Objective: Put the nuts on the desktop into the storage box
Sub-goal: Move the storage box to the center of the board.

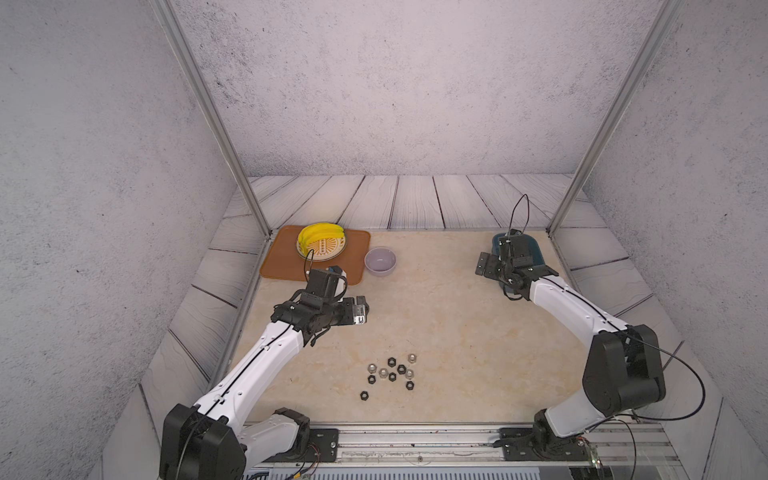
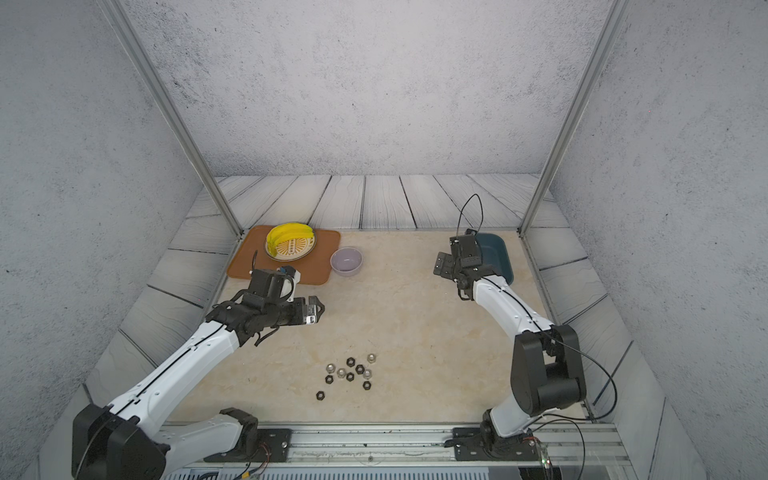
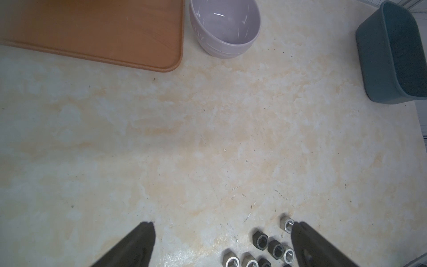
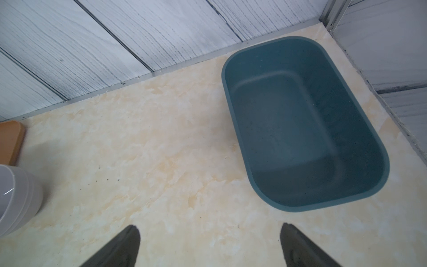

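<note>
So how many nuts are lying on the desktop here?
10 nuts, all on the desktop near its front: nine in a loose cluster, one black nut apart, closer to the front edge. The storage box is empty; none appear hidden.

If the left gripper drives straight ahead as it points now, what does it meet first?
Probably bare desktop: the open left gripper seems tilted down at it, nothing between. The nuts sit beside one finger, off the line; bowl and storage box lie farther, the bowl roughly ahead, the box off to the right. Tilt unclear.
</note>
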Robot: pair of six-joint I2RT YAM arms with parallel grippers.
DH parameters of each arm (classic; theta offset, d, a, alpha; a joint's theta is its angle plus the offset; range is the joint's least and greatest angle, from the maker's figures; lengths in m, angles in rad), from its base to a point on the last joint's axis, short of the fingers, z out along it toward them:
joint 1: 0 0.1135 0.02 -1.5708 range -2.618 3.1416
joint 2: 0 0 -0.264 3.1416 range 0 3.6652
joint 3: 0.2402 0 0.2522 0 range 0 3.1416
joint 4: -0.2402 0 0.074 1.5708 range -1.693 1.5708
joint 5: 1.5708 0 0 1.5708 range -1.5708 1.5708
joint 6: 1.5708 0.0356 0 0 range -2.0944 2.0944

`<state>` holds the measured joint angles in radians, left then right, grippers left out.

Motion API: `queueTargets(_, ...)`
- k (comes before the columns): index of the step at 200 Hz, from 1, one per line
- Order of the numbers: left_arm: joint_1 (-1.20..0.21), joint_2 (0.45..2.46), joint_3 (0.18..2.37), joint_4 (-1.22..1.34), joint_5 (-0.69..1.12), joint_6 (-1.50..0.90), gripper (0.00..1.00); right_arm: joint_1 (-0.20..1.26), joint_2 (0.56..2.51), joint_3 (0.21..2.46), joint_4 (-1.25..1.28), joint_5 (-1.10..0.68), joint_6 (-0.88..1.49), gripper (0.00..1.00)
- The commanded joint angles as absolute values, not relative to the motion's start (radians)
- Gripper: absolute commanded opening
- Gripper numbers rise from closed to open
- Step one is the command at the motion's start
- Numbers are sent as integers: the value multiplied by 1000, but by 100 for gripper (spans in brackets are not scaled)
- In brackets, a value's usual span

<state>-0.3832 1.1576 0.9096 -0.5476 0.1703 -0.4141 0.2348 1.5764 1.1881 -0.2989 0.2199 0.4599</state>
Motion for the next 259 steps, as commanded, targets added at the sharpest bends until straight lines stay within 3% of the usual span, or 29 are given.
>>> queueTargets(1,-391,1168,914,-539,171,-392,98,219,1606,1233,-357,237,460,99)
queueTargets(52,-396,1212,918,-513,191,-397,98,154,1686,1315,-391,224,374,99)
queueTargets(119,-403,1212,922,-527,189,-392,98,150,2014,1710,-753,278,214,91)
queueTargets(259,-411,1226,933,-530,194,-409,98,120,2107,1767,-778,247,146,86)
